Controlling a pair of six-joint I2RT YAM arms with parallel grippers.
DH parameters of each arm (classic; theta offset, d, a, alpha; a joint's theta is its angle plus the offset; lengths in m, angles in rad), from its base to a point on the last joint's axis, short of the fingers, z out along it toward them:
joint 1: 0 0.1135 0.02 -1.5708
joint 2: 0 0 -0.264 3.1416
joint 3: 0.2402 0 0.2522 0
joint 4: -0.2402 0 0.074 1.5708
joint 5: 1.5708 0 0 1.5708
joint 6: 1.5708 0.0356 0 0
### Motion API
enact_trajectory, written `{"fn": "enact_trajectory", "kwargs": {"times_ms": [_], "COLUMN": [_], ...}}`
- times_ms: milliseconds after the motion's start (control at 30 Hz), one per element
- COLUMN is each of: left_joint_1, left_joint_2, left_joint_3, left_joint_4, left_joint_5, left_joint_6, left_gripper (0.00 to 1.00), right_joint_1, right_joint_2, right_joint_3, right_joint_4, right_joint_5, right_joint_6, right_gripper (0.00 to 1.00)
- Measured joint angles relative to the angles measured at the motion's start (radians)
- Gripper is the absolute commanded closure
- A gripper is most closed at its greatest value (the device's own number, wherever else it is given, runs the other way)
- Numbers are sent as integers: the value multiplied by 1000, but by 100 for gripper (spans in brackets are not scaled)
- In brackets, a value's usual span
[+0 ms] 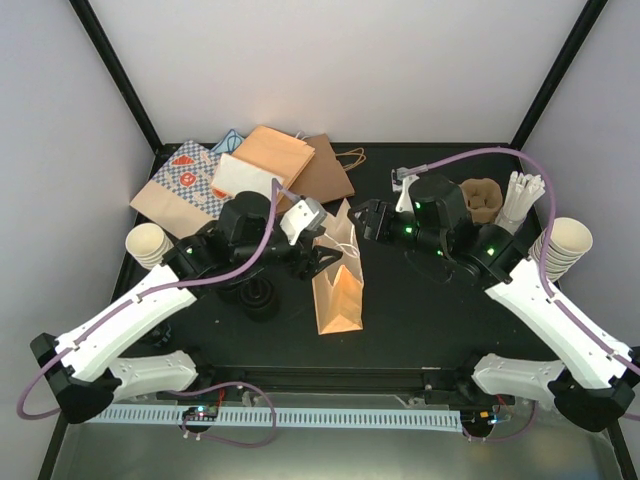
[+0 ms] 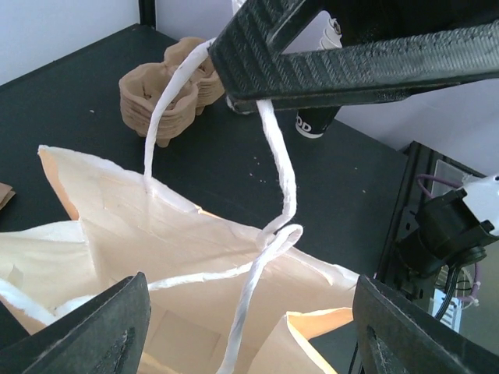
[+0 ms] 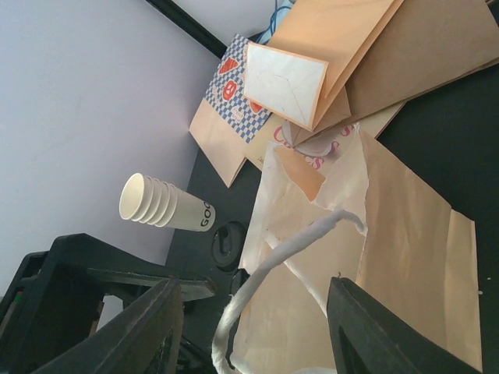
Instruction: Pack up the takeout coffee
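Pulp carriers (image 1: 482,198) well right of right gripper (image 1: 366,222) and left gripper (image 1: 322,258) — both spread — at bag (image 1: 338,292).

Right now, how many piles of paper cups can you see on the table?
2. One pile of cups sits at the left edge of the table. The second pile sits at the right edge. More cups could be hidden behind the robot's arms.
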Motion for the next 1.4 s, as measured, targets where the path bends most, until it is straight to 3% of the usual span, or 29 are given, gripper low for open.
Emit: {"fn": "enact_trajectory", "kwargs": {"times_ms": [100, 267, 333, 533, 800, 1067, 1400], "left_joint_1": [-1, -1, -2, -15, -43, -69, -77], "left_joint_2": [11, 17, 18, 18, 75, 134, 146], "left_joint_3": [8, 8, 8, 10, 77, 126, 150], "left_joint_4": [-1, -4, -5, -17, -63, -121, -174], "left_joint_5": [4, 8, 8, 11, 0, -57, -145], "left_joint_6": [6, 17, 22, 38, 78, 123, 163], "left_gripper": [26, 26, 27, 29, 41, 53, 62], "right_joint_1": [0, 0, 0, 0, 0, 0, 0], "right_joint_2": [2, 2, 2, -2, -19, -19, -23], "right_joint_3": [0, 0, 0, 0, 0, 0, 0], "right_joint_4": [2, 7, 11, 11, 12, 12, 12], "right_joint_5": [-2, -14, -22, -29, -32, -42, -47], "right_joint_6": [0, -5, -19, -32, -48, -50, -54], "right_gripper": [56, 93, 99, 99, 99, 99, 99]}}
